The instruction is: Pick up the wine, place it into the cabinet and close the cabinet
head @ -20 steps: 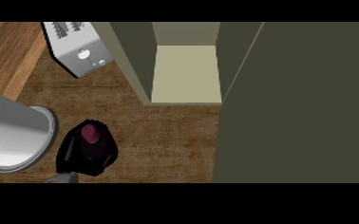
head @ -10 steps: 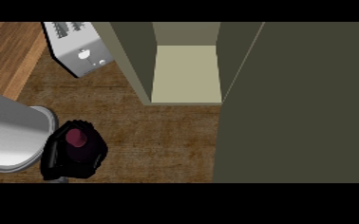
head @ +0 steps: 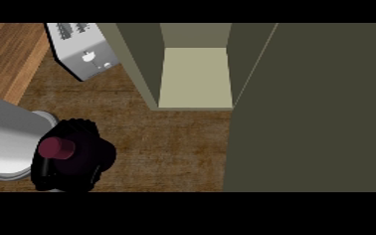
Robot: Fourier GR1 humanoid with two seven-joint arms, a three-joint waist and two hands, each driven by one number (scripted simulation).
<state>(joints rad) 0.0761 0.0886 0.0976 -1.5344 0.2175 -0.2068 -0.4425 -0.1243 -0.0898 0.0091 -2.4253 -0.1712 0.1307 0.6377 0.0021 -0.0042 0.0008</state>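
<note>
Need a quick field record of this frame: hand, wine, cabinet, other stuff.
left hand: curled round the wine, lower left of the head view
right hand: not in view
wine: dark red top showing from above, held, not in the cabinet
cabinet: open, pale shelf bare where visible
door: swung out, filling the right side
toaster: upper left on the counter
counter: brown wood grain
</note>
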